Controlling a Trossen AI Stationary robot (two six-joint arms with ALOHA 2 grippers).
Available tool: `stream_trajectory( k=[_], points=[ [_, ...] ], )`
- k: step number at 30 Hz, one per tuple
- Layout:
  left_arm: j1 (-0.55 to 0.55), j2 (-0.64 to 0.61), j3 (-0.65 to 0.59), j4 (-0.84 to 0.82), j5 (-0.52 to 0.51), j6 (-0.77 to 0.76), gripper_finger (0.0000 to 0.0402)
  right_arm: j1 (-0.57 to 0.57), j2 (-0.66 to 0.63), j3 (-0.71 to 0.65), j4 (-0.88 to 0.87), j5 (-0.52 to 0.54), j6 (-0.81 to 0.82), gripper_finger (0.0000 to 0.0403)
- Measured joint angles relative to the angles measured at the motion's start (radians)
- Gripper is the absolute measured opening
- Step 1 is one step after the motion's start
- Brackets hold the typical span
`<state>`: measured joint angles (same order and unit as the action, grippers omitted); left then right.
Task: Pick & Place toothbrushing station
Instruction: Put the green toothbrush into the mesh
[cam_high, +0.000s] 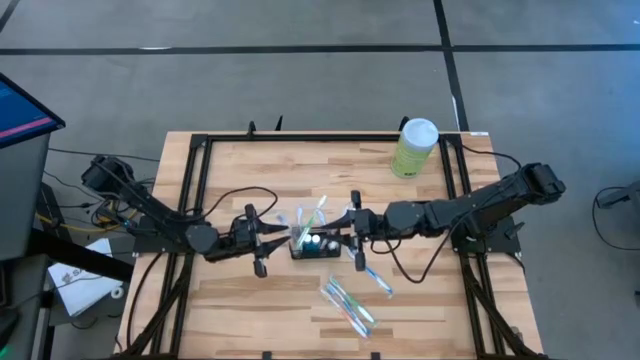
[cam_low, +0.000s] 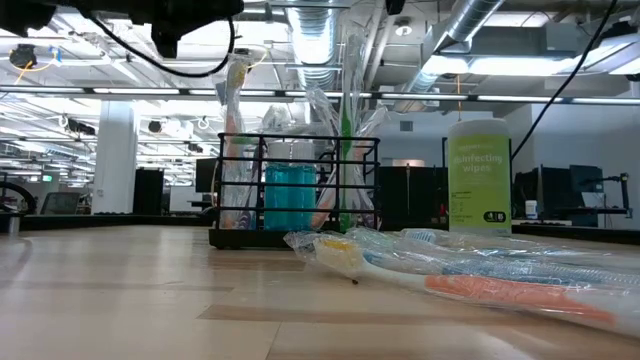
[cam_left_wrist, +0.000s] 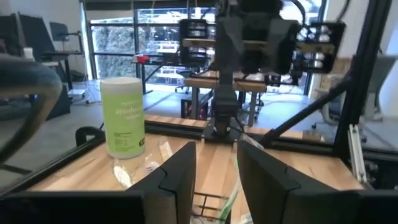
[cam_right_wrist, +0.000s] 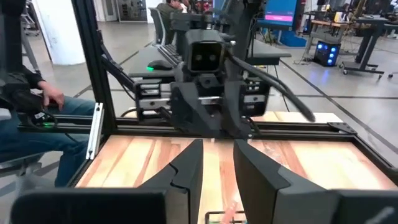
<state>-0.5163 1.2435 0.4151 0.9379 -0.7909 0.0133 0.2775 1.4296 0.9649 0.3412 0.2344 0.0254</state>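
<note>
The toothbrushing station (cam_high: 313, 245) is a low black wire holder that stands on its base at the table's middle (cam_low: 295, 190). Wrapped toothbrushes (cam_low: 345, 120) stand upright in its compartments, beside a teal item (cam_low: 290, 195). My left gripper (cam_high: 282, 238) hovers level at the holder's left end. It is open, and a wrapped green brush (cam_left_wrist: 232, 186) shows beyond its gap (cam_left_wrist: 214, 180). My right gripper (cam_high: 344, 238) faces it from the holder's right end, also level and open (cam_right_wrist: 217, 180). The holder's top rim (cam_right_wrist: 222, 216) shows just beyond its fingers.
Several wrapped toothbrushes (cam_high: 347, 303) lie loose on the table in front of the holder, and one more (cam_high: 377, 280) lies under my right arm. A pale-green wipes canister (cam_high: 414, 148) stands at the far right. A black frame (cam_high: 196, 170) borders the table. A person sits beyond the front edge.
</note>
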Motion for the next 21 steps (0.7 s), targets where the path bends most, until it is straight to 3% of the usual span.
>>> stream_trajectory(
  k=[7,14,21],
  points=[
    [0.007,0.0,-0.001,0.005,0.002,-0.025,0.0108,-0.044,0.0,0.0,-0.081,0.043,0.007,0.0082],
    [0.007,0.0,0.004,0.013,0.002,-0.025,0.0108,-0.239,-0.018,0.001,-0.233,0.053,0.151,0.0082],
    [0.007,0.0,0.004,0.013,0.002,-0.02,0.0108,-0.418,-0.019,0.001,-0.349,-0.26,0.192,0.0082]
  ],
)
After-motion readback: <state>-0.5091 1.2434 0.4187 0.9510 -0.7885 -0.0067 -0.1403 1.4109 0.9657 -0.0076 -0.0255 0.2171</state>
